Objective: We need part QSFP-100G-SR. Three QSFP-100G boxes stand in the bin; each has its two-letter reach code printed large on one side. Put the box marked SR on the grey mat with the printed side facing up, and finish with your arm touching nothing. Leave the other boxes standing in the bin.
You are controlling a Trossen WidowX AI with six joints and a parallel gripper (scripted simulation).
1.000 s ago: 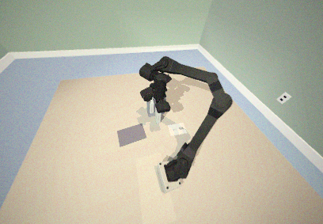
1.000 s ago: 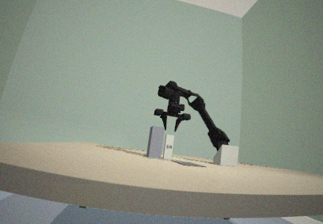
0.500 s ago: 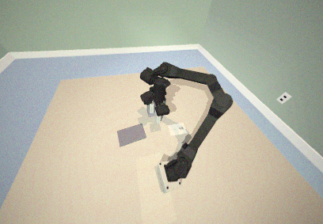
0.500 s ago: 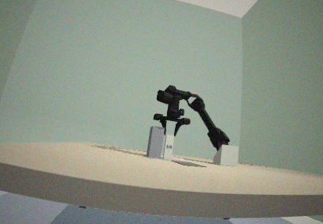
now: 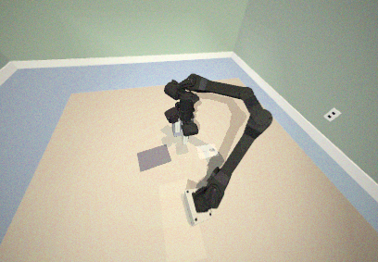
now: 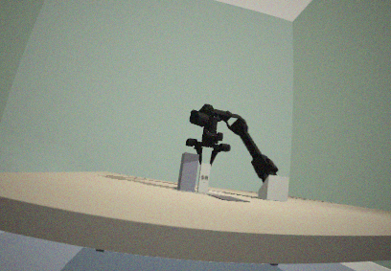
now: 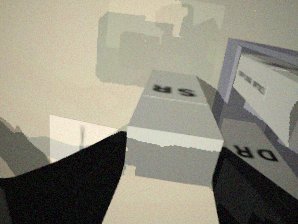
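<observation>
The gripper (image 5: 182, 131) (image 6: 205, 163) (image 7: 170, 148) pinches the upright SR box (image 5: 185, 139) (image 6: 204, 179) (image 7: 175, 117), a finger against either side; from above, the arm partly hides this. The SR print faces sideways, and whether the box's foot is within the bin is hard to make out. Just beside the gripper stands the DR box (image 7: 255, 145), partly behind a finger and cut off by the wrist view's edge. Beyond it, the bin (image 5: 176, 129) (image 6: 188, 171) (image 7: 231, 70) shows a third box (image 7: 265, 95), its small print unreadable. Farther from the gripper, a pale card (image 5: 207, 151) (image 7: 75, 137) and the grey mat (image 5: 154, 157) (image 6: 230, 197) lie on the bench (image 5: 107, 201) (image 6: 144, 213) (image 7: 45, 65); the mat is a thin sliver in the exterior view.
</observation>
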